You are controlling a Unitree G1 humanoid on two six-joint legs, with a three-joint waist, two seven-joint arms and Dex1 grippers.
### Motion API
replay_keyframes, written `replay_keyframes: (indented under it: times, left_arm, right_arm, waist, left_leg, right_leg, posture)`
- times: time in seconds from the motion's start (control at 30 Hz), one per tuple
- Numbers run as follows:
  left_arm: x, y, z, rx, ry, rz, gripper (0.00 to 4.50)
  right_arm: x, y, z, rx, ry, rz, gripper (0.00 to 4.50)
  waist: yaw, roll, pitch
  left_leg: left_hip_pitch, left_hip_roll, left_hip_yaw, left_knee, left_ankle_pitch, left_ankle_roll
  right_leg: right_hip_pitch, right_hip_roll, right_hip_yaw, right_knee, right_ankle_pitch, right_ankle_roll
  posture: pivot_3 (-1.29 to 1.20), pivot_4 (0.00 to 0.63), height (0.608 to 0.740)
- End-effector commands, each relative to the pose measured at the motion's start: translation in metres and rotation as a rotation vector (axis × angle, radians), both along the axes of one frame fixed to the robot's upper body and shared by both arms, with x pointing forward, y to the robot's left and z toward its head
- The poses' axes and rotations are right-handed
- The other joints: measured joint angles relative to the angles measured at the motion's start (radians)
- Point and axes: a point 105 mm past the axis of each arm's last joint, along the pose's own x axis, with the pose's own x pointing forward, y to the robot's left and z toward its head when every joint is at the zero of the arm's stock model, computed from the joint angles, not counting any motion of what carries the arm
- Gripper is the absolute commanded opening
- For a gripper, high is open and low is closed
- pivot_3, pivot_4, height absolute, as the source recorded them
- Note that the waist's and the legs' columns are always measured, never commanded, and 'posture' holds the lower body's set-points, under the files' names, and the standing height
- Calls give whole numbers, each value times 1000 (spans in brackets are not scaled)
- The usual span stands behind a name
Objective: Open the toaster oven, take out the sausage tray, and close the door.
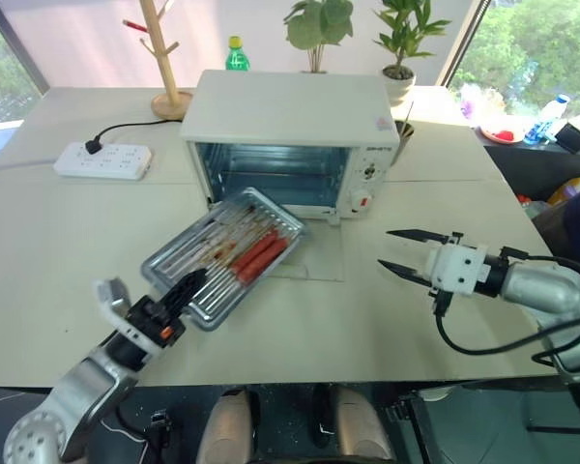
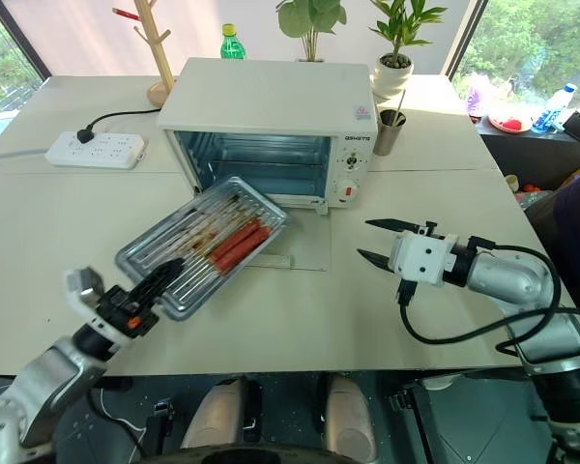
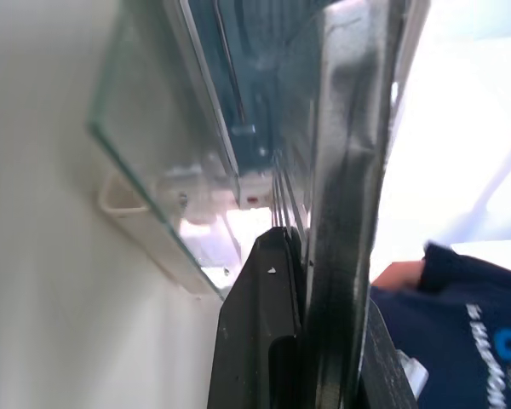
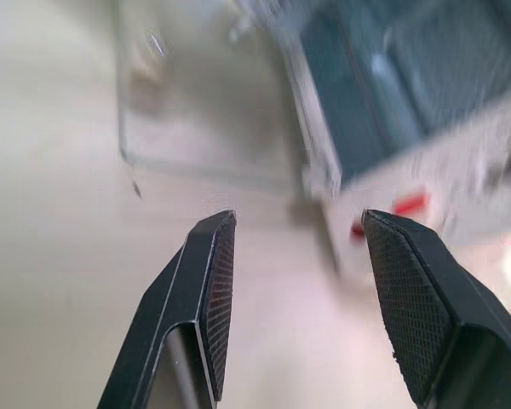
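**Tray out, door down**

On the pale table (image 1: 68, 251), the toaster oven (image 1: 290, 121) stands with its cavity open and bare. Its door (image 1: 321, 253) lies folded flat on the tabletop in front, the glass so clear that only its outline reads from the head views; the bar handle is hard to pick out there.

Over that lowered door, angled toward the robot's left, hangs the sausage tray (image 1: 224, 256), clear of the oven mouth, its far corner nearest the opening. Reddish sausages (image 1: 259, 255) lie on its ribbed base; their exact count is hard to tell.

At the tray's near short side, the left gripper (image 1: 182, 293) has its black fingers pinched together on the rim, which is probably why the tray sits skewed and carried from one end. Whether the tray rests on anything, I cannot tell.

Off to the right of the door, the right gripper (image 1: 404, 251) hovers with fingers apart, holding nothing, likely placed to reach the door once the tray is away.
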Motion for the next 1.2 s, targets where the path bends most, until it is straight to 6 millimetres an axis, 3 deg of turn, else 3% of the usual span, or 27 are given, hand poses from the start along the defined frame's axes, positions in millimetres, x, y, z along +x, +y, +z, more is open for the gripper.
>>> replay_keyframes:
  times: [0.03, 0.3, 0.4, 0.47, 0.5, 0.67, 0.8, 1.0, 1.2]
  left_arm:
    - [-18, 12, 19, 1, -88, 100, 20]
    - [-51, 18, 26, -53, -75, 311, 20]
    - [-62, 26, 26, -65, -69, 388, 0]
    - [-72, 41, 24, -63, -69, 479, 0]
    - [-77, 47, 22, -57, -65, 507, 0]
    - [-87, 61, 15, -10, -44, 522, 0]
    - [-91, 84, 11, 56, -38, 545, 0]
    - [-86, 113, 18, 118, -71, 567, 0]
    - [-80, 125, 18, 123, -71, 557, 0]
  right_arm:
    - [12, -3, -8, 45, 57, -34, 2414]
    - [30, -6, -37, 38, 165, -43, 2414]
    - [36, -4, -40, 48, 183, -37, 3252]
    - [45, 3, -42, 60, 198, -38, 4214]
    - [49, 6, -43, 65, 203, -37, 4468]
    - [55, 22, -42, 81, 209, 3, 4468]
    - [53, 34, -46, 114, 268, 15, 4468]
    - [45, 49, -56, 144, 344, 33, 4468]
    - [42, 61, -52, 184, 358, 44, 4468]
  waist:
    - [0, 0, 0]
    - [-18, 2, 1]
    - [-21, 2, 1]
    - [-21, 2, 1]
    - [-23, 2, 1]
    - [-22, 2, 1]
    - [-24, 2, 1]
    - [-23, 1, 1]
    - [-24, 1, 0]
  left_leg:
    - [0, 0, 0, 0, 0, 0]
    - [-10, 0, 4, 0, -4, 6]
    - [-10, -1, 5, 1, -7, 11]
    - [-10, -3, 4, 1, -7, 11]
    - [-10, -3, 4, 1, -7, 11]
    - [-10, -1, 1, 2, -7, 10]
    - [-11, 0, 1, 2, -8, 10]
    - [-10, 1, 0, 2, -7, 10]
    - [-10, 1, 0, 2, -7, 10]
  right_leg:
    - [0, 0, 0, 0, 0, 0]
    - [-5, 0, 2, -10, 1, 0]
    - [-5, 0, 2, -12, 1, 0]
    - [-5, 1, 2, -12, 1, 0]
    - [-6, 1, 2, -12, 1, 0]
    - [-5, 4, 2, -12, -1, 3]
    - [-5, 6, 2, -12, 0, 1]
    - [-6, 8, 1, -9, 1, 0]
    - [-6, 7, 1, -9, 1, 0]
  posture:
    - [0, 150, 717]
    - [0, 150, 717]
    - [0, 150, 717]
    - [0, 150, 717]
    - [0, 150, 717]
    - [0, 150, 717]
    - [0, 150, 717]
    - [0, 150, 717]
    - [0, 150, 717]
